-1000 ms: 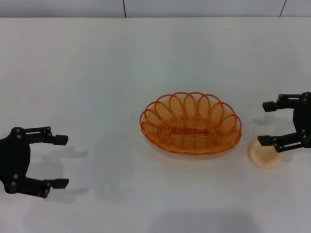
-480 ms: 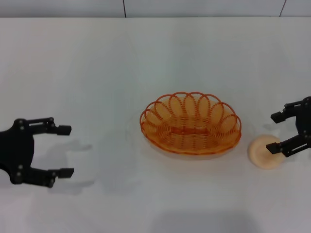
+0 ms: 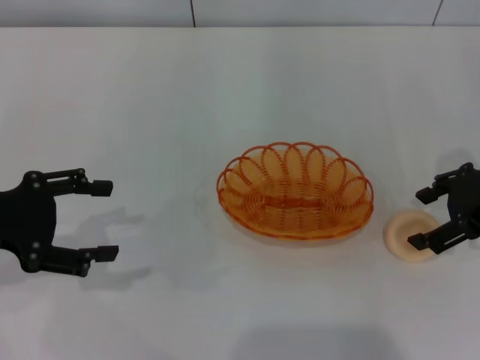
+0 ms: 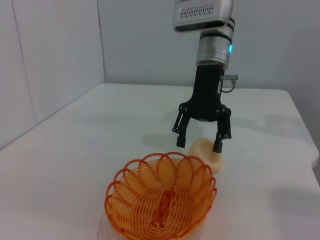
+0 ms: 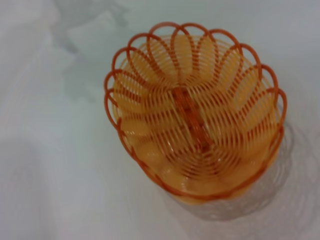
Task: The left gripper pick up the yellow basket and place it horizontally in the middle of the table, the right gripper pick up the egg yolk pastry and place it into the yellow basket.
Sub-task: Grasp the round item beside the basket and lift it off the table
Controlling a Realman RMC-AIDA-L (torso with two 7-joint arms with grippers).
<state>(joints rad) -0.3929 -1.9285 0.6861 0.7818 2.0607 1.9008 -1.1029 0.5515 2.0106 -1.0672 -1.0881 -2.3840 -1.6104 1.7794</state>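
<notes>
Yellow basket (image 3: 295, 190) upright mid-bench (image 3: 150, 97), long axis running from left edge to right edge, mouth up. Egg yolk pastry (image 3: 405, 232) just beside its right end, nearer the right edge. Right claw (image 3: 424, 218) spread wide, now lower than a second ago, one finger over the pastry. Left claw (image 3: 103, 220) wide and holding nothing, by the left edge, shifted slightly toward the basket.

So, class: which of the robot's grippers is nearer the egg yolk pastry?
Right. The right gripper hangs open over the egg yolk pastry, only one jaw above it. The left gripper, also open, sits far across the table, beyond the yellow basket.
</notes>
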